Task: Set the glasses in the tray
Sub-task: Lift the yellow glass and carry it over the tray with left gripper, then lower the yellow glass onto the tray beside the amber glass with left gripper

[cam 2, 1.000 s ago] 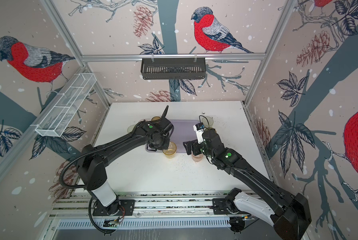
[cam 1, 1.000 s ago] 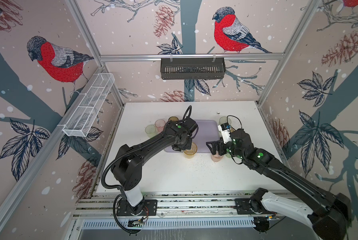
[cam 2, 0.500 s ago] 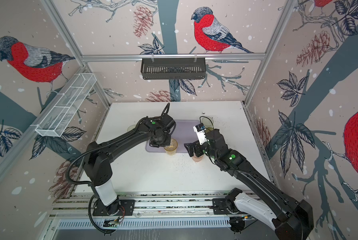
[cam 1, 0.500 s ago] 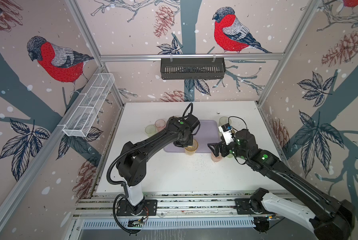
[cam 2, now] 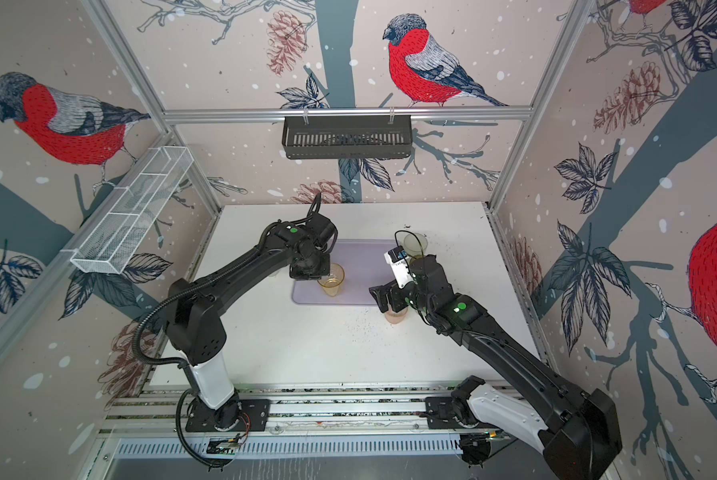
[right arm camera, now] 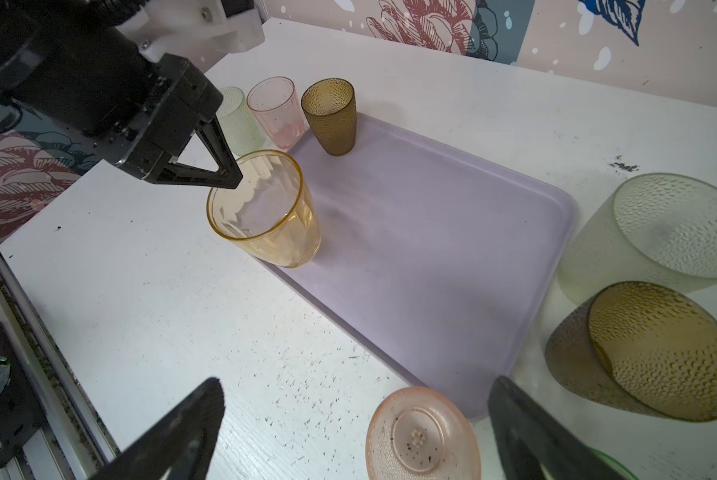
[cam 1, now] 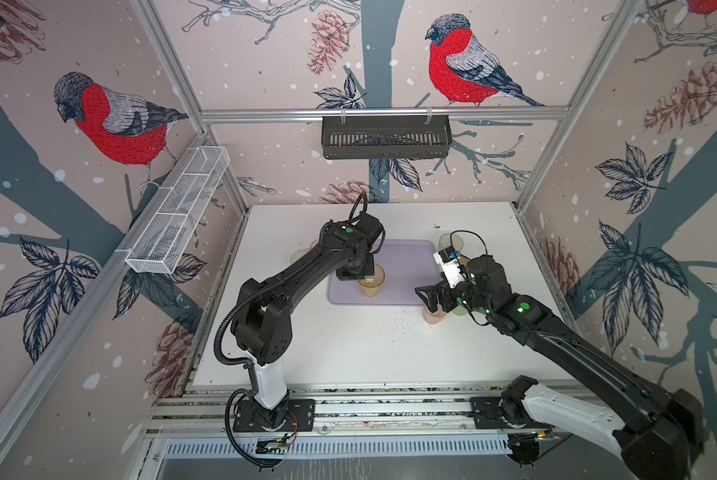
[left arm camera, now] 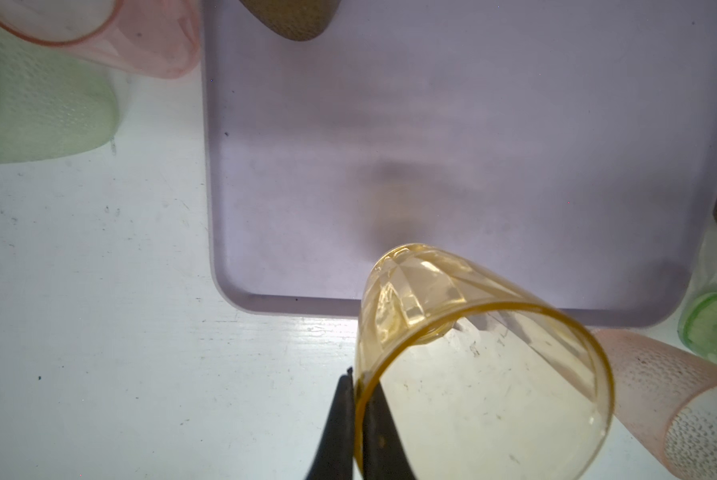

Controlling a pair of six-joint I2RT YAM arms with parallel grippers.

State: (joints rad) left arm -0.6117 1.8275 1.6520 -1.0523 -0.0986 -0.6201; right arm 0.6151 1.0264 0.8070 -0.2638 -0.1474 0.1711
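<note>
Left jaws (left arm camera: 358, 419) pinched on amber glass (left arm camera: 469, 361) rim, glass upright above lower-left corner of tray (cam 1: 406, 266) in both top views. Right jaws (right arm camera: 356, 419) spread wide, straddling upright pink glass (right arm camera: 421, 436) on worktop (cam 1: 348, 345), nearer arm.

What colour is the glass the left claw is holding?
Clear amber yellow glass, pinched at its rim by the left claw; the right wrist view shows it best.
</note>
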